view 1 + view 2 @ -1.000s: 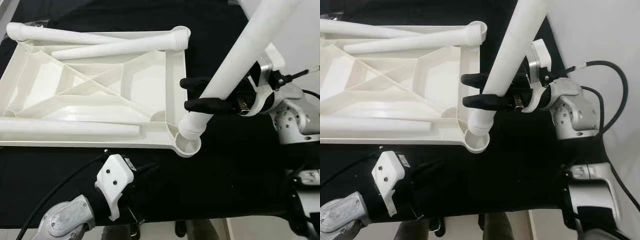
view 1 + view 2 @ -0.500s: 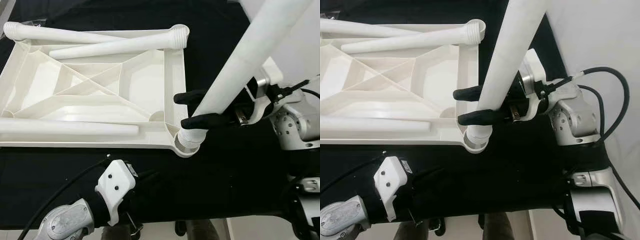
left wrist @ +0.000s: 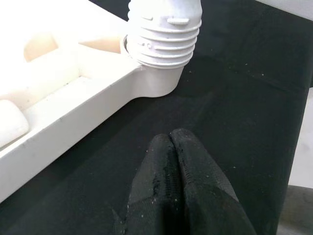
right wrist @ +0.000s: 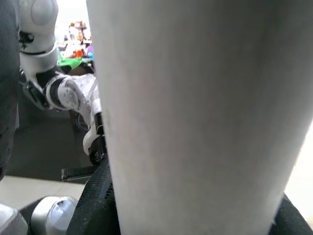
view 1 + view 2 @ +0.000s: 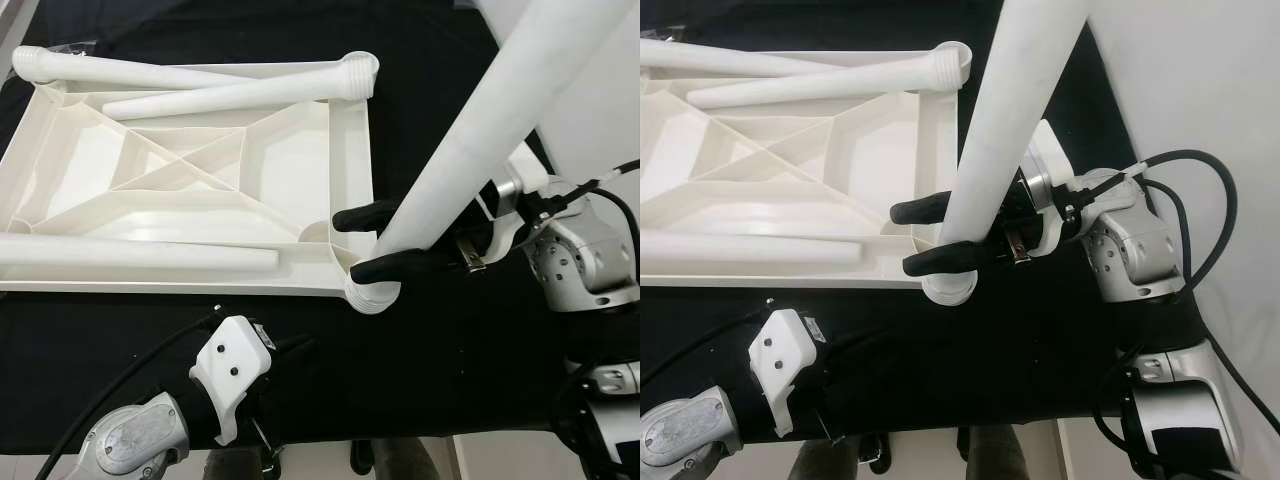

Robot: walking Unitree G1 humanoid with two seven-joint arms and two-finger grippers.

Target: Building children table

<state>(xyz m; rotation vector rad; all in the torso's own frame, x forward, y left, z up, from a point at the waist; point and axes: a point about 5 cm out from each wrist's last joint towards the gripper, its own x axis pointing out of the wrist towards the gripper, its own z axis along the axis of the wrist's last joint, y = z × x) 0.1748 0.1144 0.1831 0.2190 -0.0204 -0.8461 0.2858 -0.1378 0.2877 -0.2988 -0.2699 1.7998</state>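
A white plastic tabletop (image 5: 150, 190) lies upside down on a black cloth. My right gripper (image 5: 368, 242) is shut on a white table leg (image 5: 480, 130), which stands nearly upright. Its threaded end (image 3: 164, 41) sits in the near right corner socket (image 5: 372, 296) of the tabletop. Two more loose legs (image 5: 230, 96) lie across the far edge, and another leg (image 5: 140, 255) lies along the near side. My left gripper (image 3: 173, 161) is shut with nothing in it, held just above the cloth just short of that socket.
The black cloth (image 5: 470, 350) covers the work surface and ends at a pale floor at the near edge. A white surface (image 5: 1180, 90) lies to the right. My right arm's cable (image 5: 1210, 200) loops beside the wrist.
My right gripper has carried the leg down and to the left. Its threaded end hung above the corner socket before and now sits in it. The left gripper has barely moved.
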